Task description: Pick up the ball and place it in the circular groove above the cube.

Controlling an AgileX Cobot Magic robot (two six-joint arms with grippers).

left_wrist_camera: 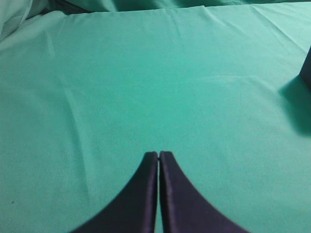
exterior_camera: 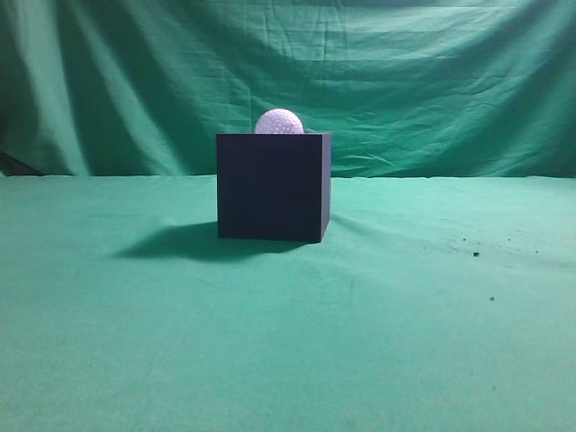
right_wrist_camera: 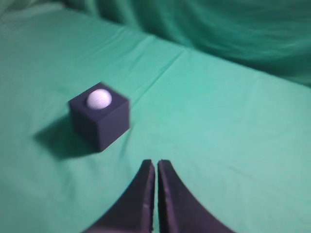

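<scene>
1. The cube (exterior_camera: 274, 186) stands on the green cloth (exterior_camera: 288, 342), a little left of the middle of the exterior view, with its shadow stretching out toward 9 o'clock.
2. The ball (exterior_camera: 279, 122) sits on top of the cube, its lower part sunk below the top edge, so only the white dimpled dome shows from the front.
3. From the right wrist camera the ball (right_wrist_camera: 99, 98) lies in the middle of the cube's (right_wrist_camera: 99, 118) top face; that picture is a bit blurred.
4. The right gripper (right_wrist_camera: 156, 163) is away from the cube, which lies toward 10 o'clock from its tips. Its fingers are pressed nearly together with only a thin slit between them, and they hold nothing.
5. The left gripper (left_wrist_camera: 159, 154) hangs over bare cloth (left_wrist_camera: 146, 87), its fingers likewise closed tip to tip and empty.
6. In the left wrist view only a dark corner of the cube (left_wrist_camera: 306, 68) shows at the 3 o'clock edge, well apart from the gripper.
7. A few dark specks (exterior_camera: 475, 254) dot the cloth toward 4 o'clock from the cube.
8. Neither arm shows in the exterior view.
</scene>
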